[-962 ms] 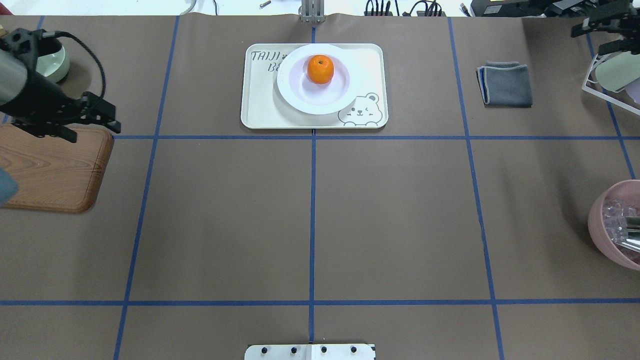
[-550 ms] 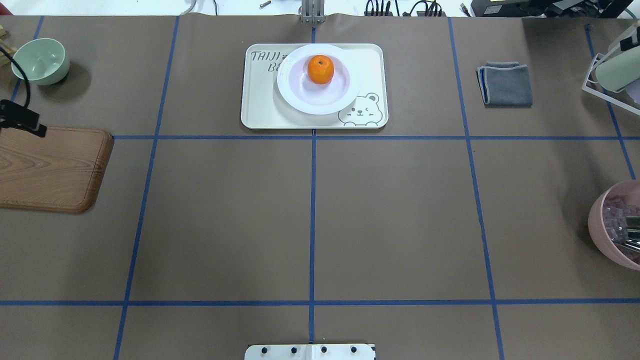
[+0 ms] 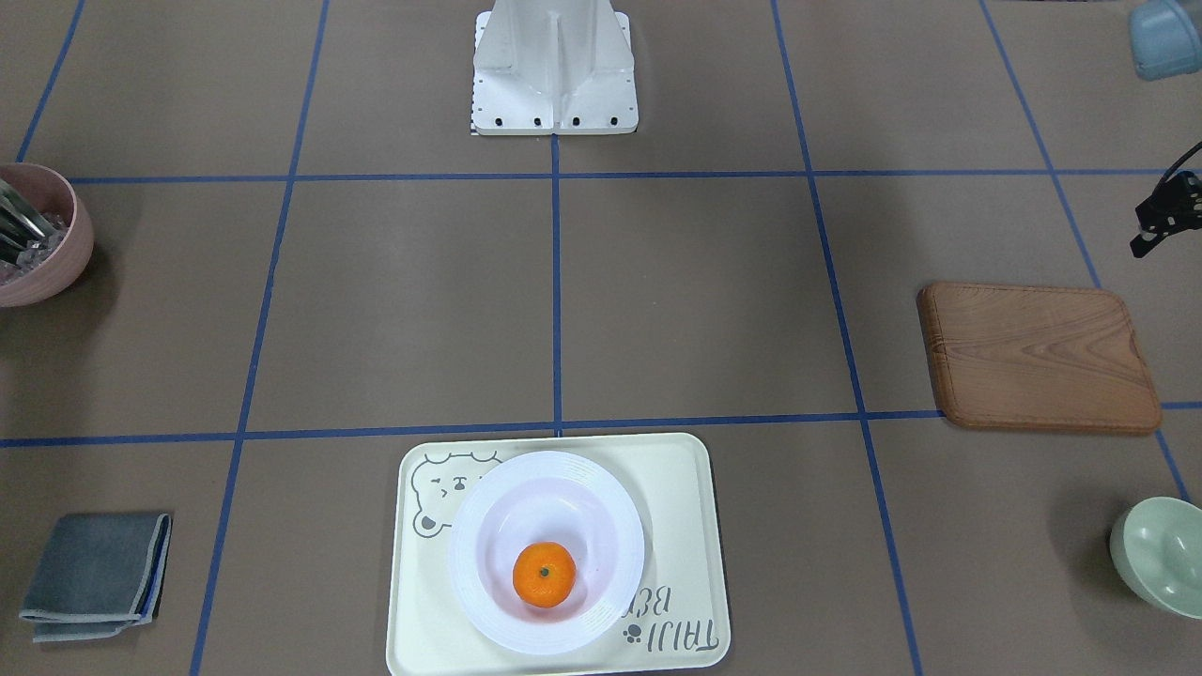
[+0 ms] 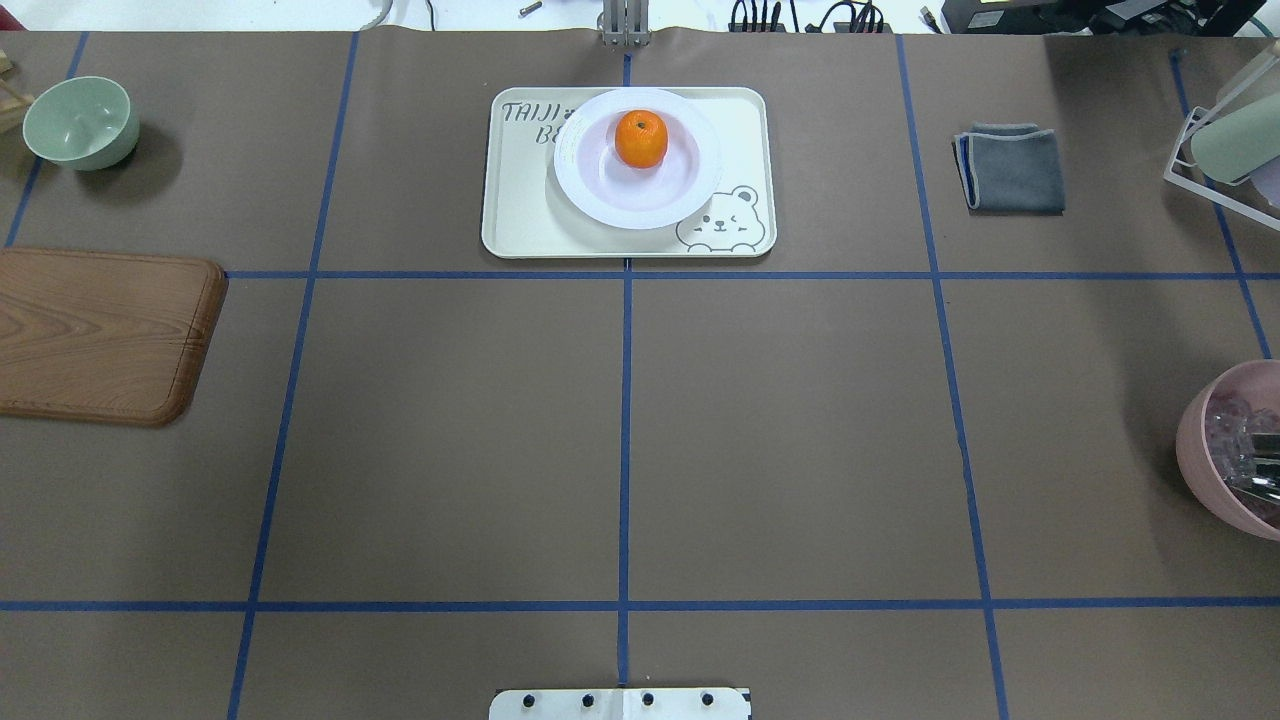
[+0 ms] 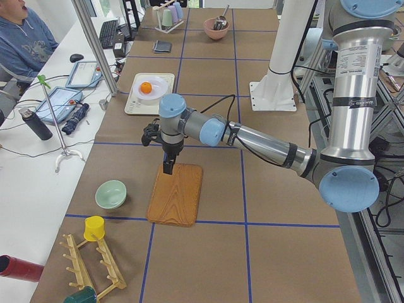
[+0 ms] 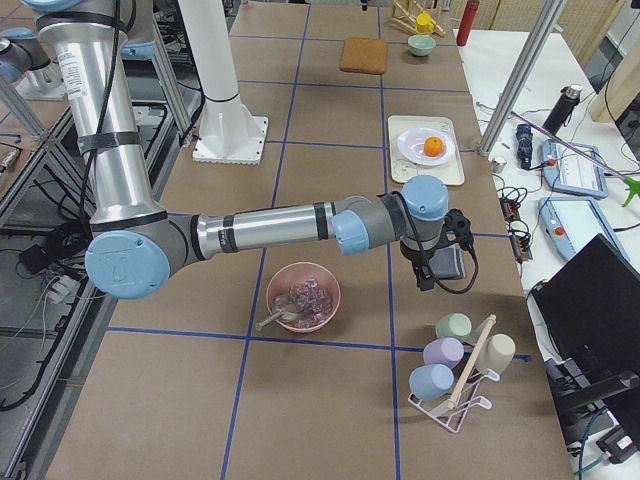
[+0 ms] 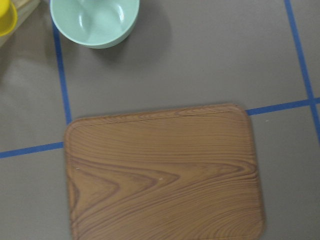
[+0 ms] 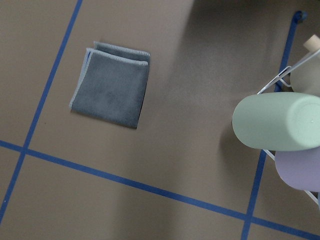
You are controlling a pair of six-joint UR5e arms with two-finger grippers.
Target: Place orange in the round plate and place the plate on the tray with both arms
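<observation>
The orange [image 4: 641,138] sits in the sunken centre of the white round plate [image 4: 690,180]. The plate rests on the cream tray [image 4: 520,215] at the table's far middle. The front-facing view shows the same stack: orange [image 3: 544,574], plate [image 3: 479,563], tray [image 3: 676,488]. My left gripper [image 5: 167,168] hangs over the wooden board, far from the tray, and only a black part of it [image 3: 1160,221] shows at the front-facing view's right edge. My right gripper [image 6: 424,276] hovers above the grey cloth. Both are wide open.
A wooden board [image 4: 100,335] and a pale green bowl [image 4: 80,122] lie at the left. A folded grey cloth [image 4: 1010,168], a cup rack [image 4: 1225,150] and a pink bowl [image 4: 1200,440] with utensils are at the right. A person [image 5: 25,44] sits beside the table.
Both arms have drawn out of the overhead view, the left one past the left edge and the right one from the top right corner. The orange, plate and tray have not moved.
</observation>
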